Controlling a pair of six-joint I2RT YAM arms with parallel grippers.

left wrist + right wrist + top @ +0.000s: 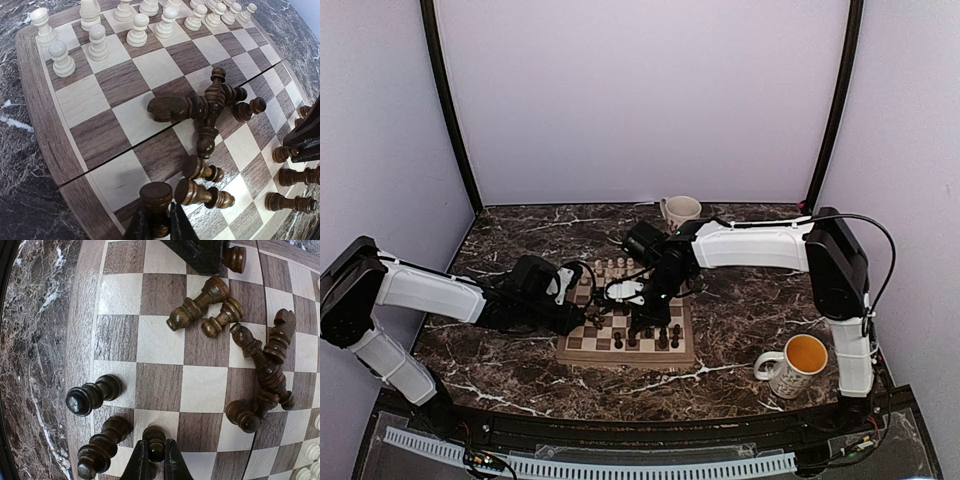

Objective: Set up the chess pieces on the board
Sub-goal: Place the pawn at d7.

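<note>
Pale lilac walls close in a dark veined marble surface (740,310). I see the left arm (430,290) reaching in from the left to the board's left edge. The right arm (760,243) stretches in from the right over the board's middle. The board (620,357) lies centred on the surface between them. An orange-lined mug (795,365) stands near the right arm's base, and a cream mug (680,210) stands behind the board, apart from it. White pieces (135,30) stand in two rows along the far side. Standing dark pieces (92,395) line the near side. A heap of dark pieces (205,107) lies toppled mid-board. Left jaws: nearly closed, pinching a dark piece (156,192) over the board's edge squares. Right jaws: closed on a dark pawn (155,437) beside the standing dark pieces; I cannot tell whether it touches the board.
</note>
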